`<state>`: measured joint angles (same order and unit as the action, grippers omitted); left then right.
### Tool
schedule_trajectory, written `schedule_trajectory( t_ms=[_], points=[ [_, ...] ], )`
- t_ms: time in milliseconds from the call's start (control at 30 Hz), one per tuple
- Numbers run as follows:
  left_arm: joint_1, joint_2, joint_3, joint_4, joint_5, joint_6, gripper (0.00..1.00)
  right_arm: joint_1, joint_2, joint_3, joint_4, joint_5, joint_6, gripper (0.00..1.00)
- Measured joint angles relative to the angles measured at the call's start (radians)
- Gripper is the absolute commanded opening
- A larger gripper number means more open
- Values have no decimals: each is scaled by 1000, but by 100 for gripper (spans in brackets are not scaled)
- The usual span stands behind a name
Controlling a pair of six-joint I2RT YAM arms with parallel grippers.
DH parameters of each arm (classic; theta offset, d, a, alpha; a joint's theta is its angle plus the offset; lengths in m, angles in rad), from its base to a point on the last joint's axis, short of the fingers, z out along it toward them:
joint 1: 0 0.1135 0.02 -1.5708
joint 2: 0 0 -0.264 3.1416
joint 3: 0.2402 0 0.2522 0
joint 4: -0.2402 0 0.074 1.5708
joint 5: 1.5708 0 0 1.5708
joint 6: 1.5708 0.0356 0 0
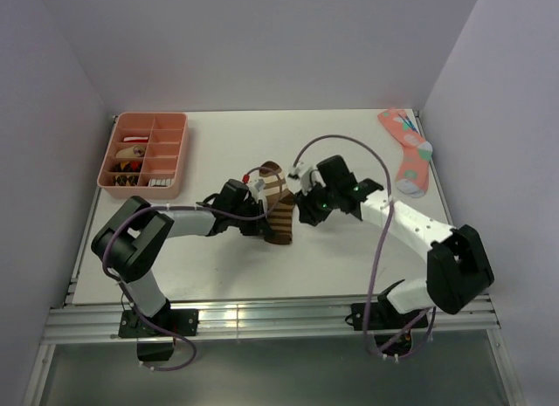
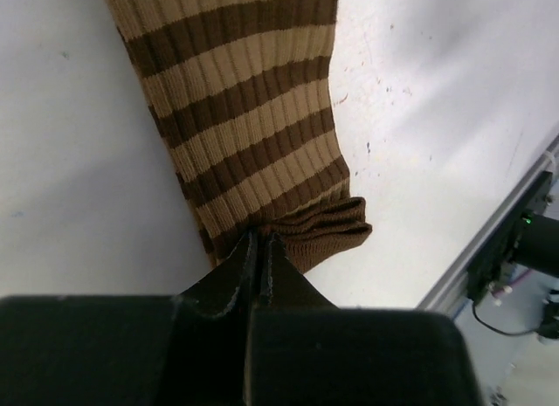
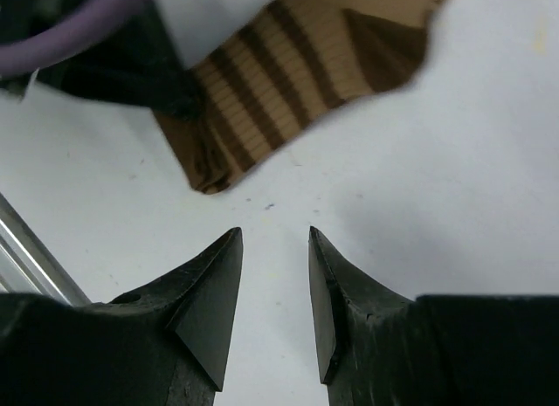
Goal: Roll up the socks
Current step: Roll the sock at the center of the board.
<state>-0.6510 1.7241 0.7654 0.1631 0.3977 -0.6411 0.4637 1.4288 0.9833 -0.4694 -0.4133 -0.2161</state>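
Near the middle of the desk (image 1: 349, 258) I am watching the brown-and-tan striped sock (image 1: 279, 212), which is lying stretched out between the two arms with its length running roughly away from the bases. My left end effector (image 2: 262, 249) is reaching in from the left side and is pinching the edge of the sock with its jaws fully together. In the left wrist view, a solid dark brown end of the sock is folding over on itself just beside the pinch. I am not able to tell whether that end is resting on the desk or is raised slightly off it.

My right end effector (image 3: 274, 233) is hovering over bare desk just beside the sock on the opposite side, with its jaws standing apart and nothing between them.

Toward the far right corner, a pink sock (image 1: 406, 153) with coloured dots is lying well apart from both arms. At the far left, a pink compartment tray (image 1: 150, 116) is sitting with small items in several sections.
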Motion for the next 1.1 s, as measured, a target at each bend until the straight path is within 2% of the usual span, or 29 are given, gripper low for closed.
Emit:
schedule_trajectory(
  t_ms=[200,300,533,1100],
  points=[
    [27,10,9,-69,102,-28,0,298,-122,-136,108,97,-141,44],
    [42,24,9,-90,163,-49,0,373,-140,-177,158,132,-202,44],
    [58,58,7,-132,292,-97,1,516,-147,-290,259,210,-301,44],
    [81,84,26,-258,378,-82,0,708,-32,-338,406,376,-381,43]
  ],
)
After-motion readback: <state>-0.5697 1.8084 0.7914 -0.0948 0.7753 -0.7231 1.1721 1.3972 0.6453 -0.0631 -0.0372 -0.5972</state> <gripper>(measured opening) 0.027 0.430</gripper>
